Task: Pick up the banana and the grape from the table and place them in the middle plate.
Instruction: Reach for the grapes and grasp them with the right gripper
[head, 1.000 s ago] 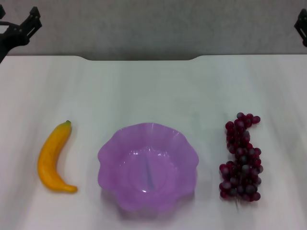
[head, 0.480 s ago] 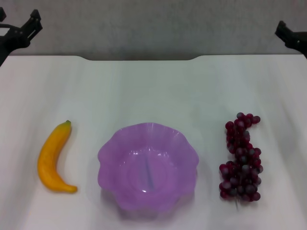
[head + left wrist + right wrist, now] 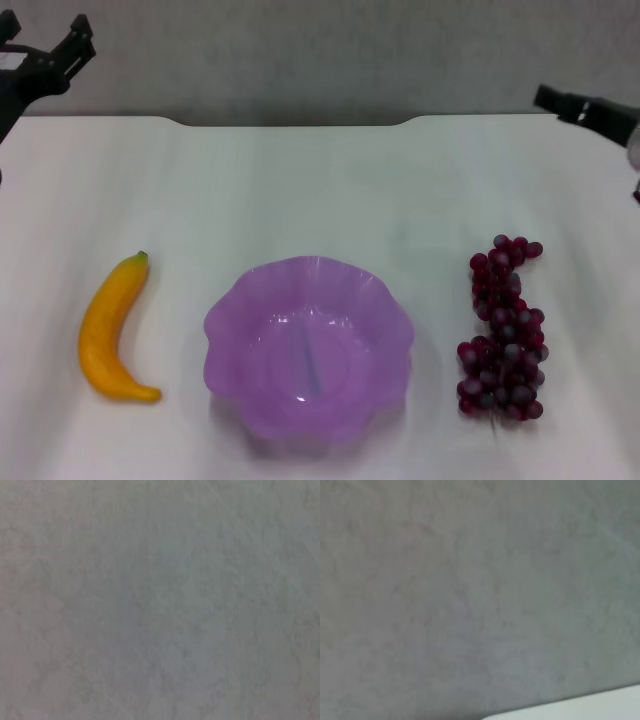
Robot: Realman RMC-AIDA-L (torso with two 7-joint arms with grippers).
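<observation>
In the head view the yellow-orange banana (image 3: 112, 330) lies on the white table (image 3: 320, 190) at the front left. The translucent purple middle plate (image 3: 226, 312) stands at the front centre and holds nothing. The bunch of dark red-purple grapes (image 3: 505, 330) lies at the front right. My left gripper (image 3: 50, 55) hangs high at the far left corner, well away from the banana. My right gripper (image 3: 572, 103) reaches in at the far right edge, well behind the grapes. Neither holds anything.
The table's far edge has a shallow notch (image 3: 290, 122) with a grey wall behind it. The left wrist view shows only grey wall. The right wrist view shows grey wall and a sliver of the table's edge (image 3: 580, 712).
My right gripper has moved in from the far right edge, leftward and lower. My left gripper has barely shifted. Banana, grapes and plate have not moved.
</observation>
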